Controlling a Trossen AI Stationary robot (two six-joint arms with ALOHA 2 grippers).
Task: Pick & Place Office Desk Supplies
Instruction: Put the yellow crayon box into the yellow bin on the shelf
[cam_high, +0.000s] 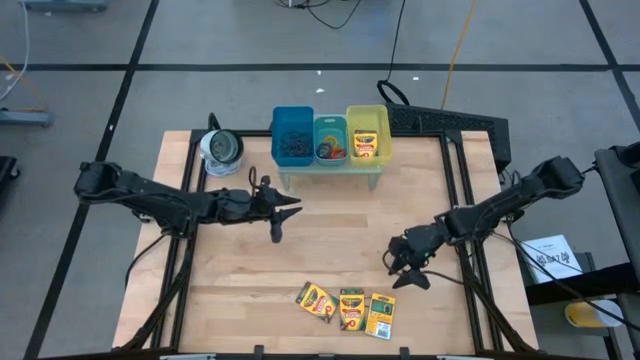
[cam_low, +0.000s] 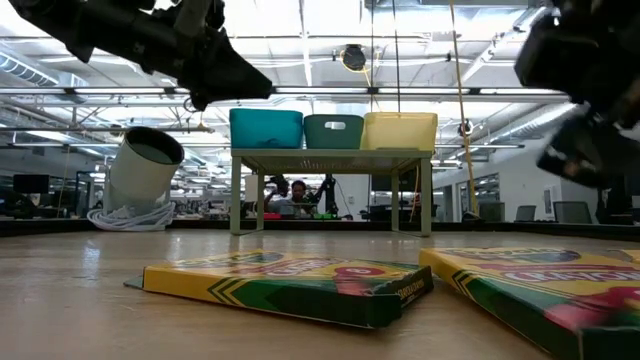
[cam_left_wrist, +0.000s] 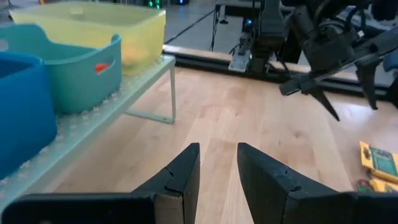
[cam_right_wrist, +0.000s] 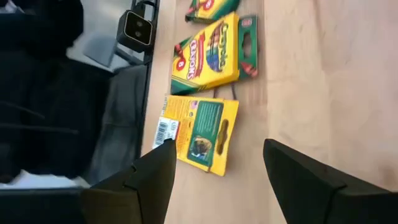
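**Inspector A:** We start at the right claw (cam_high: 412, 268). Its fingers stand wide apart with nothing between them, above the table near the right edge, toward the front. The nearest crayon box (cam_right_wrist: 200, 132), just beside it, lies back face up.

**Inspector B:** Handling, in our judgement?

**A:** A light, flat cardboard box, fairly stiff but crushable, with a glossy print that may slip. We would take it across the short width, one finger on each long edge, with gentle pressure. Lying flat on the wood, it leaves little edge to catch.

**B:** Appearance and position?

**A:** Yellow with green bands. Three boxes (cam_high: 347, 306) sit in a row near the front edge, about mid-width, close together. A fourth (cam_high: 365, 145) stands in the yellow bin (cam_high: 381, 122) on the small rack at the back edge.

**B:** The other arm?

**A:** The left claw (cam_high: 283, 211) hangs in front of the rack, fingers partly apart, holding nothing. Coloured rings (cam_high: 331, 150) lie in the teal bin (cam_high: 331, 124).
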